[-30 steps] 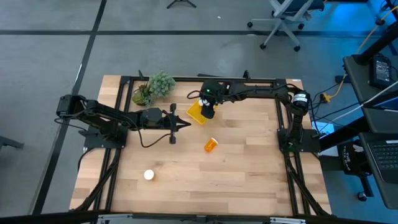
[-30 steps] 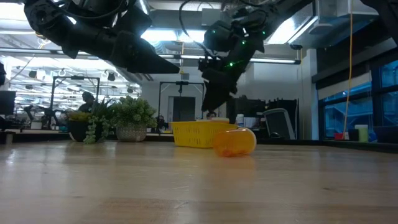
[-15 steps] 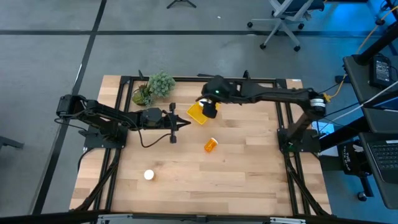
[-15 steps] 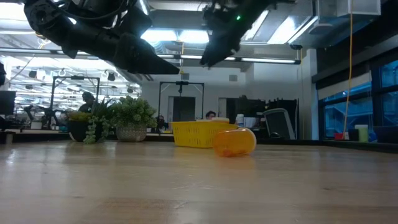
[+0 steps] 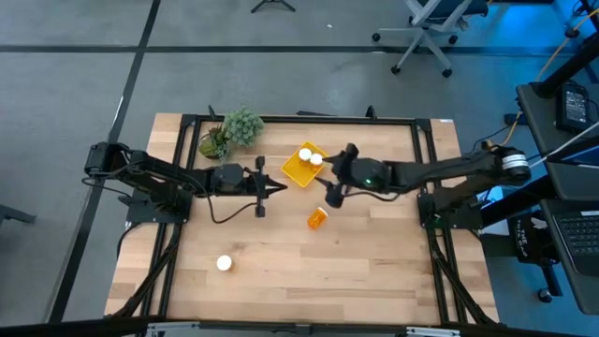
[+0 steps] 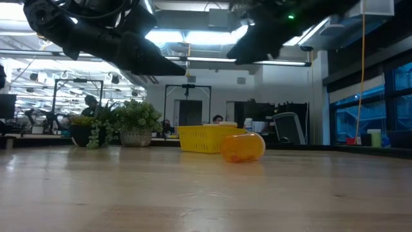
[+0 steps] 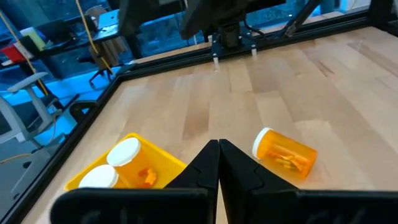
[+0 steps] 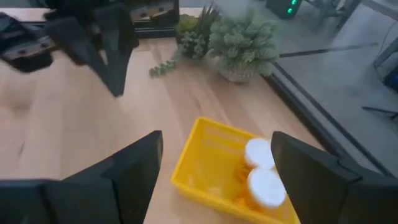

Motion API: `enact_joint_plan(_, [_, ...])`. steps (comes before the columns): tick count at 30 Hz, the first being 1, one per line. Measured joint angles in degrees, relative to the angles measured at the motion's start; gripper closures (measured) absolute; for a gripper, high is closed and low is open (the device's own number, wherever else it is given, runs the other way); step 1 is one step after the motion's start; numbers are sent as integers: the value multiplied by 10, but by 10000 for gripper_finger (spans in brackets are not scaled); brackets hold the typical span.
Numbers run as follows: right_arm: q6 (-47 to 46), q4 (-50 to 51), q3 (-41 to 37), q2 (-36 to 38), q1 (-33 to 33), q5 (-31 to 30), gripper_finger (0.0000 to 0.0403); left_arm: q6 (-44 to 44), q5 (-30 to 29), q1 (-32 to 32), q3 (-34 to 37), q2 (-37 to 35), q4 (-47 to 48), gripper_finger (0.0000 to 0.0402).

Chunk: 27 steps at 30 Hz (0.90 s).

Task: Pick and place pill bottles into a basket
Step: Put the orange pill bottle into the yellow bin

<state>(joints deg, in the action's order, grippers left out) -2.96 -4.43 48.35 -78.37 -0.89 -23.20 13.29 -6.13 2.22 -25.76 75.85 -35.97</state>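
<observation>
High view: a wooden surface (image 5: 374, 253) is seen from above, with two dark arms. The right tool (image 5: 334, 194) is held empty with its fingers spread wide, above the surface between the yellow basket (image 5: 292, 169) and a pill bottle lying on its side (image 5: 318, 218), which is just in front of and below the tool. Two white-capped bottles (image 8: 261, 169) are already stood inside the basket, just behind this tool. A fourth bottle (image 5: 225, 264) is stood upright well apart, nearer the left arm. The left tool (image 7: 218, 163) is held closed and empty, pointed toward the lying bottle. The lying bottle is round and could be rolled away if nudged by one finger before the grip is closed; the basket could also be bumped.
</observation>
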Motion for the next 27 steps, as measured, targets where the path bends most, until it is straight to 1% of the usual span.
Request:
enact_joint_plan(3, [-27, -23, -45, 28, -10, -3, 101, 3, 0, -8, 0, 0, -1, 400])
enact_joint_plan(7, [-65, -21, -91, 49, -13, -4, 101, 6, -2, -24, -1, 0, 2, 398])
enact_joint_plan(9, [-74, -24, -106, 51, -12, -5, 101, 7, -2, -35, -10, 0, 18, 399])
enact_joint_plan(11, [-73, -35, -118, 51, -12, -4, 103, 6, -3, -48, -25, 0, 53, 400])
enact_joint_plan(14, [-70, -50, -133, 51, -13, -2, 121, -7, -13, -71, -54, 0, 149, 399])
enact_joint_plan(17, [-51, -62, -140, 51, -13, 4, 152, -40, -33, -95, -86, 0, 253, 400])
enact_joint_plan(19, [-35, -69, -141, 51, -13, 13, 177, -64, -52, -113, -106, 0, 316, 400])
enact_joint_plan(22, [-14, -82, -141, 51, -17, 28, 215, -91, -97, -140, -143, 0, 412, 399])
enact_joint_plan(24, [-2, -82, -141, 51, -20, 30, 239, -130, -125, -158, -173, 0, 495, 399])
enact_joint_plan(27, [3, -82, -141, 50, -24, 30, 271, -204, -123, -189, -218, 0, 615, 400])
